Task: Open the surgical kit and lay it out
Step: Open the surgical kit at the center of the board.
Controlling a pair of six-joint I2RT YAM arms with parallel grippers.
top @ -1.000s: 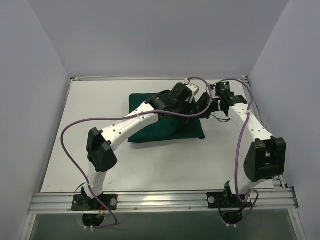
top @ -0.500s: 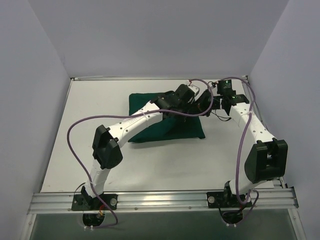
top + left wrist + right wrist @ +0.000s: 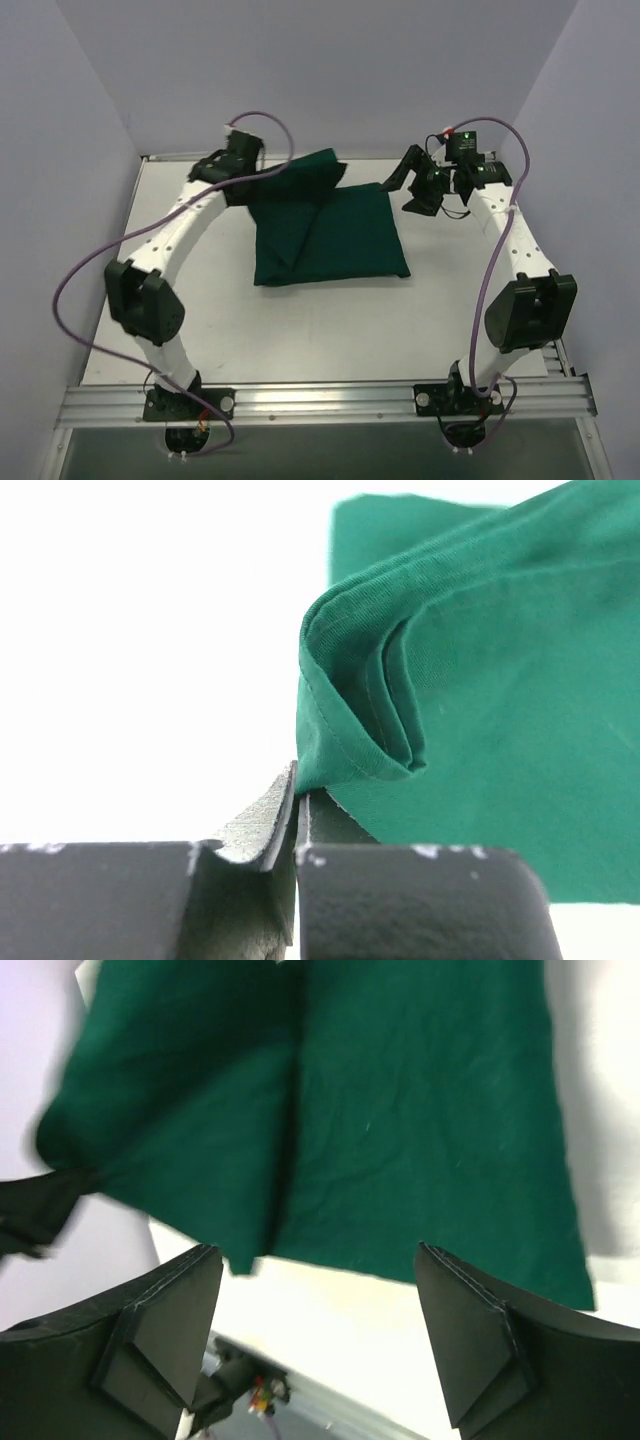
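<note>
The surgical kit is a dark green cloth wrap (image 3: 345, 240) lying folded on the white table, a little back of centre. One flap (image 3: 300, 180) is drawn up and out toward the back left. My left gripper (image 3: 243, 168) is shut on that flap's hemmed edge. In the left wrist view the fingertips (image 3: 298, 780) pinch the corner of the green cloth (image 3: 480, 680). My right gripper (image 3: 405, 190) hovers open beside the bundle's back right corner. In the right wrist view its fingers (image 3: 315, 1250) stand wide apart and empty above the cloth (image 3: 400, 1110). The wrap's contents are hidden.
White walls close in the table on the left, back and right. A metal rail (image 3: 320, 400) with both arm bases runs along the near edge. Purple cables (image 3: 75, 270) loop off each arm. Bare white table (image 3: 320, 330) lies between the wrap and the rail.
My left arm swung from over the bundle's back right to the back left, shutting on a flap and pulling it open. My right gripper let go, opened and drew back slightly.
</note>
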